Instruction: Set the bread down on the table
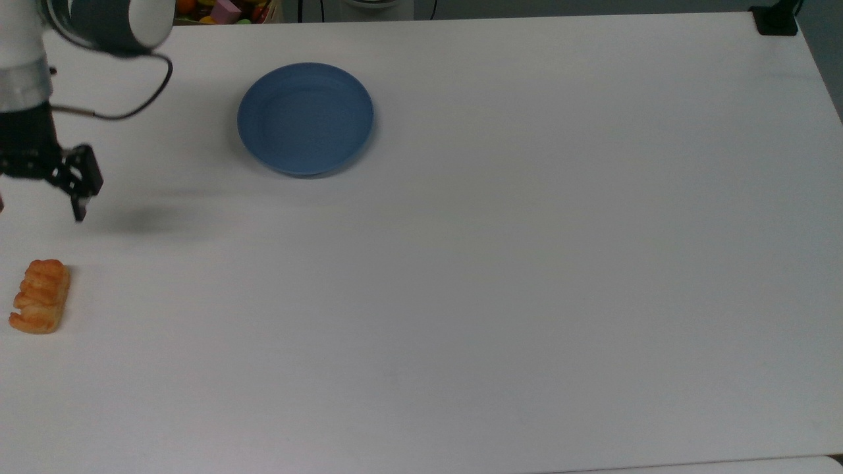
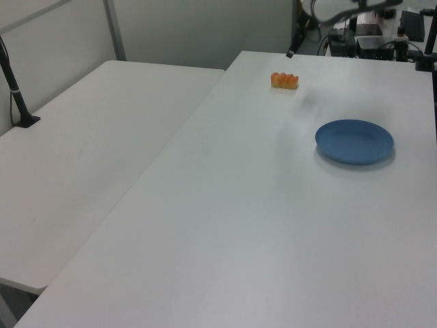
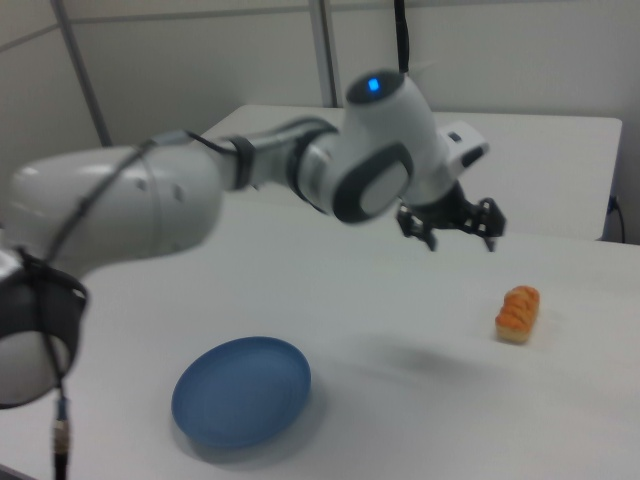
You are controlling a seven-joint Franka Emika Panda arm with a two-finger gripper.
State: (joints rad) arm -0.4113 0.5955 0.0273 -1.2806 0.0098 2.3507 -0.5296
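The bread (image 1: 39, 296), a small golden-orange ridged loaf, lies flat on the white table (image 1: 527, 296) near the top view's left edge. It also lies on the table in the left view (image 2: 285, 80) and the right view (image 3: 518, 312), with nothing touching it. My gripper (image 1: 39, 207) hangs open and empty in the air, well clear of the loaf. In the right view the gripper (image 3: 462, 238) hovers above and to the left of the bread, its black fingers spread.
An empty round blue plate (image 1: 305, 118) sits on the table, seen also in the left view (image 2: 354, 141) and right view (image 3: 242, 390). A second white table (image 2: 82, 150) adjoins on the left view's left. A black mount (image 1: 776, 23) stands at the far right corner.
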